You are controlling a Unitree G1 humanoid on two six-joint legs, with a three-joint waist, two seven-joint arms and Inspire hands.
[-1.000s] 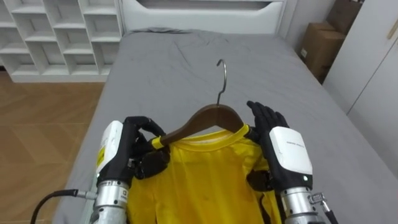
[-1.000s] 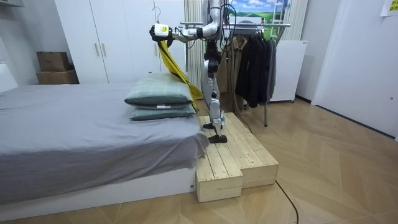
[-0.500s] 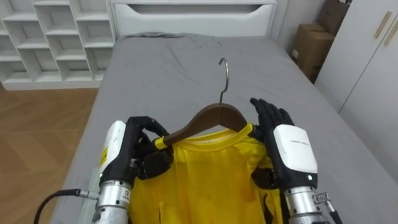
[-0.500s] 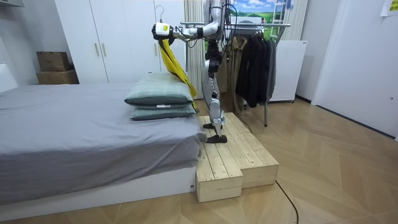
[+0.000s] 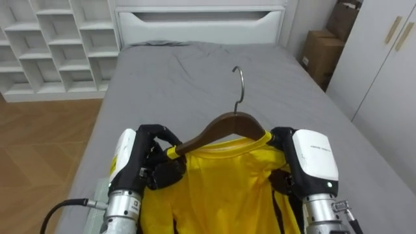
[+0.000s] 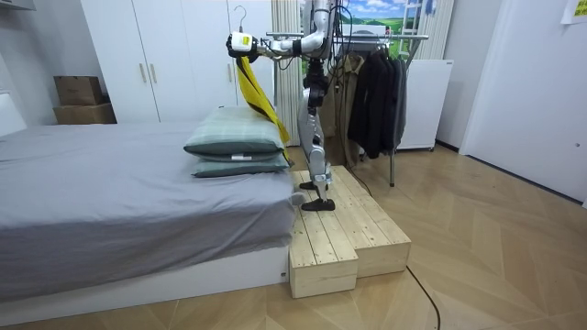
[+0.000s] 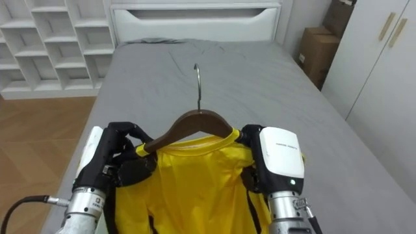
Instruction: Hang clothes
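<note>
**A:** Where is the shirt?

**B:** The yellow shirt (image 5: pixel 221 192) is draped on a brown wooden hanger (image 5: pixel 224 123). It is held up between the two hands and hangs down below them, above the grey bed (image 5: pixel 169 71).

**A:** What is the left hand doing?

**B:** The left hand (image 5: pixel 146 162) has its dark fingers curled tight round the hanger's left end, where the yellow shoulder seam begins. The collar sits just to that hand's right.

**A:** And the right hand?

**B:** The right hand (image 5: pixel 312 159) is up against the other shoulder of the shirt, with its white back turned to the camera. I cannot tell whether it grips the hanger or only props it.

**A:** The hook?

**B:** The metal hook (image 5: pixel 240 81) stands upright above and between the hands, touching nothing.

**A:** Where is the robot standing?

**B:** In the room view it stands upright on a wooden platform (image 6: pixel 344 229) beside the bed. Both arms reach out at chest height toward the room view's left. Two stacked pillows (image 6: pixel 234 147) lie below the hands. A clothes rack (image 6: pixel 390 38) with dark garments (image 6: pixel 376 96) stands behind the robot, well apart from the hands.

**A:** What lies beyond the hands?

**B:** A white shelf unit (image 5: pixel 52 45) is past the left hand. Cardboard boxes (image 5: pixel 322 49) are past the right hand, next to white wardrobe doors (image 5: pixel 383 65).
</note>
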